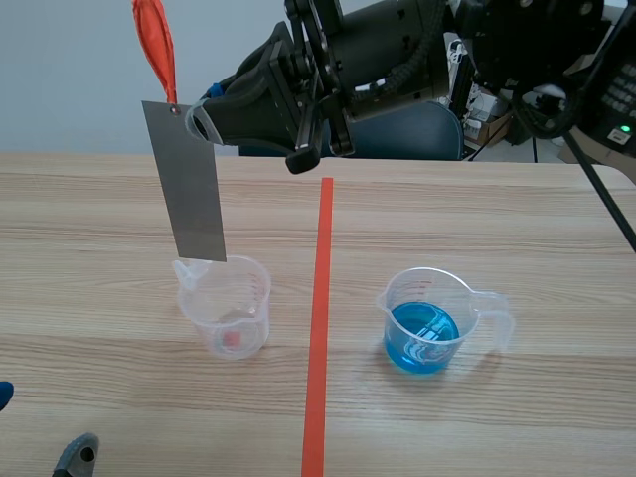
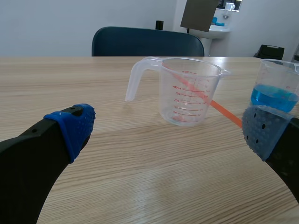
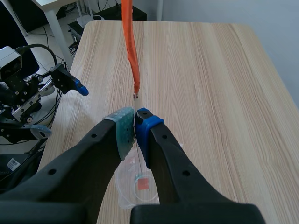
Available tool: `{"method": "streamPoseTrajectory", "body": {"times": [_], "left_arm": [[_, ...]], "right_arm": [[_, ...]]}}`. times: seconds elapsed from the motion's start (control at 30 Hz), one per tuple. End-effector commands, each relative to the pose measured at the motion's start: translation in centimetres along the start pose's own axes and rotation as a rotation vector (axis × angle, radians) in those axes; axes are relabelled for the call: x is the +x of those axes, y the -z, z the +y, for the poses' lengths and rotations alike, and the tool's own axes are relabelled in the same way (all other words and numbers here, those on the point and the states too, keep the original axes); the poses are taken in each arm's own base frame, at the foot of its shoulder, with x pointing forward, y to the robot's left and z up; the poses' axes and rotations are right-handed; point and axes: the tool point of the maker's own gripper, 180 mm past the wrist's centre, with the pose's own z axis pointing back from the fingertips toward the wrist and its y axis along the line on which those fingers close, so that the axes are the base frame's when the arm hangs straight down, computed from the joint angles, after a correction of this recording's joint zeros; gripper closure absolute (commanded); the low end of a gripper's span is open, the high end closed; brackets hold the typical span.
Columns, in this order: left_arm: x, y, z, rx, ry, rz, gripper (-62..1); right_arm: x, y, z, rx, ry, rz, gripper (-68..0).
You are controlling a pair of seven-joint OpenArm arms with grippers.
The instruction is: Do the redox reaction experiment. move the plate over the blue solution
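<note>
Right gripper: pinched shut on the top corner of the plate, held high; its arm reaches in from the right, past the middle.
Plate: grey metal sheet, hanging nearly upright, with an orange strip fixed at its top.
Plate's place: above the empty cup, left of the tape line.
Blue solution: in a clear measuring cup right of the line, well apart from the plate.
Left gripper: low over the table, fingers spread wide, holding nothing.
</note>
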Motion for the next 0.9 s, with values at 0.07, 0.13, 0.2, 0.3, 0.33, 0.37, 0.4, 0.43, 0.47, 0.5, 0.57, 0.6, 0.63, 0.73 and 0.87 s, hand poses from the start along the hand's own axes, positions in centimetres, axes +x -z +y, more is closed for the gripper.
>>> {"method": "streamPoseTrajectory", "body": {"times": [0.07,0.13,0.2,0.3,0.33,0.37,0.4,0.43,0.47,0.5,0.57,0.6,0.63,0.73,0.87], "left_arm": [[0.8,0.5,0.4,-0.010,0.013,-0.032,-62.3],[0.8,0.5,0.4,-0.010,0.013,-0.032,-62.3],[0.8,0.5,0.4,-0.010,0.013,-0.032,-62.3],[0.8,0.5,0.4,-0.010,0.013,-0.032,-62.3],[0.8,0.5,0.4,-0.010,0.013,-0.032,-62.3],[0.8,0.5,0.4,-0.010,0.013,-0.032,-62.3],[0.8,0.5,0.4,-0.010,0.013,-0.032,-62.3],[0.8,0.5,0.4,-0.010,0.013,-0.032,-62.3],[0.8,0.5,0.4,-0.010,0.013,-0.032,-62.3],[0.8,0.5,0.4,-0.010,0.013,-0.032,-62.3],[0.8,0.5,0.4,-0.010,0.013,-0.032,-62.3],[0.8,0.5,0.4,-0.010,0.013,-0.032,-62.3],[0.8,0.5,0.4,-0.010,0.013,-0.032,-62.3],[0.8,0.5,0.4,-0.010,0.013,-0.032,-62.3],[0.8,0.5,0.4,-0.010,0.013,-0.032,-62.3]], "right_arm": [[1.4,-0.3,-0.2,0.000,-0.016,-0.038,-0.6],[1.4,-0.3,-0.2,0.000,-0.016,-0.038,-0.6],[1.4,-0.3,-0.2,0.000,-0.016,-0.038,-0.6],[1.4,-0.3,-0.2,0.000,-0.016,-0.038,-0.6],[1.4,-0.3,-0.2,0.000,-0.016,-0.038,-0.6],[1.4,-0.3,-0.2,0.000,-0.016,-0.038,-0.6],[1.4,-0.3,-0.2,0.000,-0.016,-0.038,-0.6],[1.4,-0.3,-0.2,0.000,-0.016,-0.038,-0.6],[1.4,-0.3,-0.2,0.000,-0.016,-0.038,-0.6],[1.4,-0.4,-0.3,0.000,-0.016,-0.038,-0.6],[1.3,-0.4,-0.3,-0.001,-0.016,-0.036,-0.6],[1.3,-0.4,-0.3,-0.001,-0.016,-0.036,-0.6],[1.3,-0.5,-0.3,-0.003,-0.013,-0.035,-0.6],[1.1,-1.2,-0.6,-0.014,0.001,-0.036,-0.6],[0.8,-2.7,-1.2,-0.041,0.020,-0.027,-0.6]]}}
